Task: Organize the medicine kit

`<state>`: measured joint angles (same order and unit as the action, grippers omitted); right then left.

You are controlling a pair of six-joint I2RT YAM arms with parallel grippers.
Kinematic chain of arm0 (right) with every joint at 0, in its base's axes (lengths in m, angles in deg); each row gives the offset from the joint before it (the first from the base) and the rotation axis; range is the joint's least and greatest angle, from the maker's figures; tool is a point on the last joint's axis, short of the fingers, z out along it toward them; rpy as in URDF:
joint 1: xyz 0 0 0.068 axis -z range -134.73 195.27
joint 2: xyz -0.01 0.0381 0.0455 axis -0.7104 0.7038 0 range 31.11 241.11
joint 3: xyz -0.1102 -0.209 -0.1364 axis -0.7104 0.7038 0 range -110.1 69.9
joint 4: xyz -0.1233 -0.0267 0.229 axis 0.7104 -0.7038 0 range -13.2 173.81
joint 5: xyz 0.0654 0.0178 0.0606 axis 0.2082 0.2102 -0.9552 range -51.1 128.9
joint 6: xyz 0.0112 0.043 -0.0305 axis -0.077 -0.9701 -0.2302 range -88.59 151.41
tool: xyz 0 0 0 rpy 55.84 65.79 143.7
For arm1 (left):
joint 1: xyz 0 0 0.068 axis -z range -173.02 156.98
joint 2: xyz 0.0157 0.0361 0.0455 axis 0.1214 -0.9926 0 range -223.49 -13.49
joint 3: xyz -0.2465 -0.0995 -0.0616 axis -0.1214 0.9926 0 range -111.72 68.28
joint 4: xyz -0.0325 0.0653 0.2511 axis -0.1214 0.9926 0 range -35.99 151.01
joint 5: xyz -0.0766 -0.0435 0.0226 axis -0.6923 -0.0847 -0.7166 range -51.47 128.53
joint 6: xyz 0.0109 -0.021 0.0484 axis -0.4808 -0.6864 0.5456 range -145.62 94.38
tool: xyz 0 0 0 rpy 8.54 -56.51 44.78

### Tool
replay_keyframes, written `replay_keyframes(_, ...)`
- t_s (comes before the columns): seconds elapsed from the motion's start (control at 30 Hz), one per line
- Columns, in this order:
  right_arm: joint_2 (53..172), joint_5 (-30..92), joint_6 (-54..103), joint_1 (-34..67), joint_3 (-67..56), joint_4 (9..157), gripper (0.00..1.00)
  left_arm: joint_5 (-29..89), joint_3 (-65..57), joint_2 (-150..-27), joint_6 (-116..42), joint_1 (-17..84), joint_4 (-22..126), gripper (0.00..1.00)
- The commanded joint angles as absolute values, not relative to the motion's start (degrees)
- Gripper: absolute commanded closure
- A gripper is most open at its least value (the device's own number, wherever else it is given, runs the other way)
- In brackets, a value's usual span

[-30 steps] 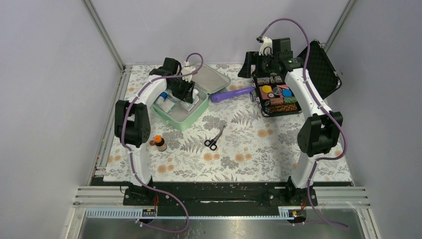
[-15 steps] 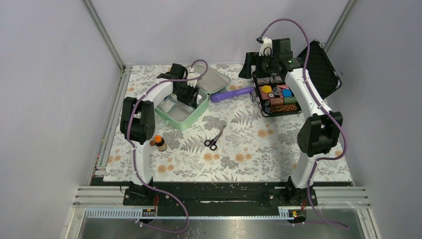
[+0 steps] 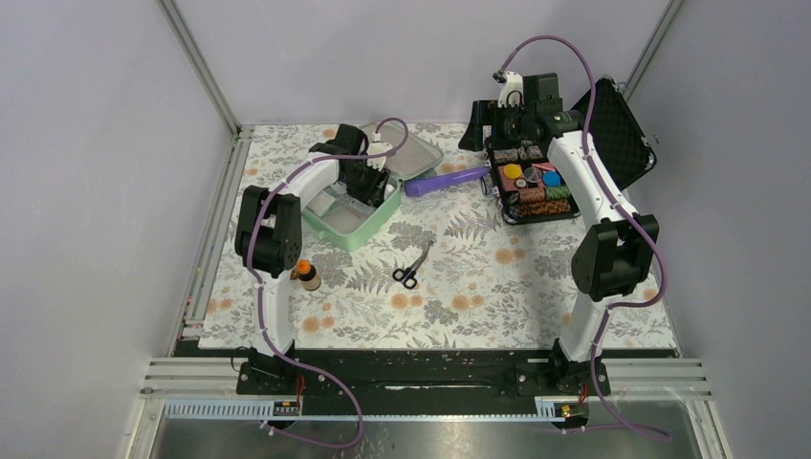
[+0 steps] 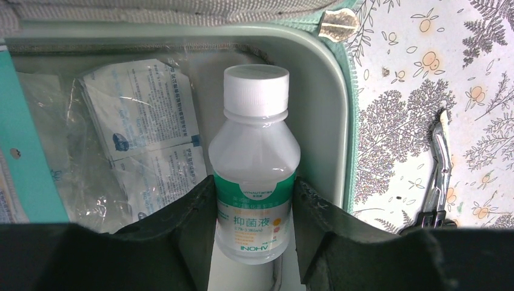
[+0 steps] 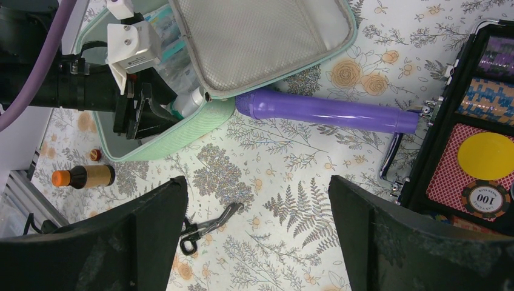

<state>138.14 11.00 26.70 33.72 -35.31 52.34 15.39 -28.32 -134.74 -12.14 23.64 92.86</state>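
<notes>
The one medicine kit sits open at the upper left-centre of the top view, its mint-green base toward the lower left. Its grey-lined lid is folded back toward the upper right.

There are two arms. The left gripper reaches into the kit's base, and its two dark fingers press against either side of a single white bottle. They grip it at the green-banded label. The bottle has a white cap and is near the right wall of the compartment in the left wrist view. To its left lie clear-wrapped packets. Two with blue print can be made out, and any more beneath them cannot be counted. A teal strip runs down the far left edge of that frame.

The right gripper hangs above the cloth with its jaws spread wide and nothing between them.

On the floral cloth outside the kit:
- One pair of scissors lies just below the centre.
- One small brown bottle with an orange cap lies at the left, below the kit.
- One purple tube lies between the kit's lid and the black case.

The one black case stands open at the upper right, filled with colourful pieces too many and too small to count.
</notes>
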Motion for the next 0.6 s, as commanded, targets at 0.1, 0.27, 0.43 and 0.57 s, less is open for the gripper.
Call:
replay_keyframes(0.1,136.8,11.3,27.5,33.8,-36.7,51.9,0.07,12.1,-30.7,-135.7,-10.7,23.5,92.4,0.57)
replay_keyframes(0.27,136.9,11.6,27.7,33.8,-36.7,51.6,0.07,10.3,-31.8,-136.5,-10.9,22.8,93.3,0.50)
replay_keyframes(0.43,137.0,11.8,27.9,33.8,-36.6,51.6,0.07,10.1,-32.4,-136.9,-11.8,22.0,93.3,0.46)
replay_keyframes(0.57,137.5,11.7,27.7,33.8,-36.7,51.6,0.07,8.7,-32.2,-135.9,-11.8,21.6,92.2,0.42)
